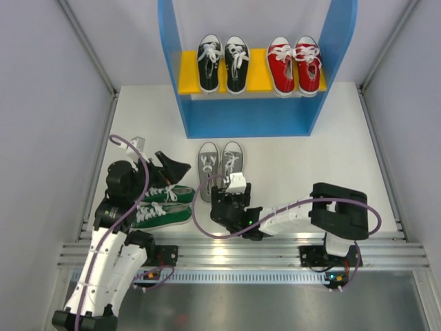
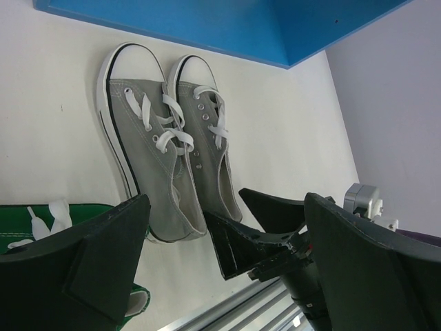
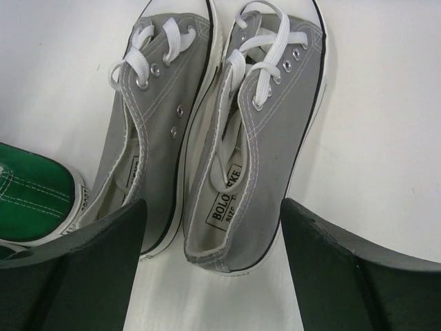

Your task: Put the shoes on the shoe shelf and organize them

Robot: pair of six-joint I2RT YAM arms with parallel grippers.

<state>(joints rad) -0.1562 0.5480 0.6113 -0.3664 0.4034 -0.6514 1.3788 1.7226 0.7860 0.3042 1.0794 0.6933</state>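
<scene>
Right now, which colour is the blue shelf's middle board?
Yellow: middle board, best in top external view.

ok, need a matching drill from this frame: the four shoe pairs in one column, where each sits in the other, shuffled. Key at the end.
Column one:
1. black pair
2. red pair
3. grey pair
4. green pair

Column two:
A. on the table, beside the left arm
B. right half of the yellow board
C. on the table, just in front of the shelf
D. left half of the yellow board

Pairs: 1-D, 2-B, 3-C, 4-A
</scene>
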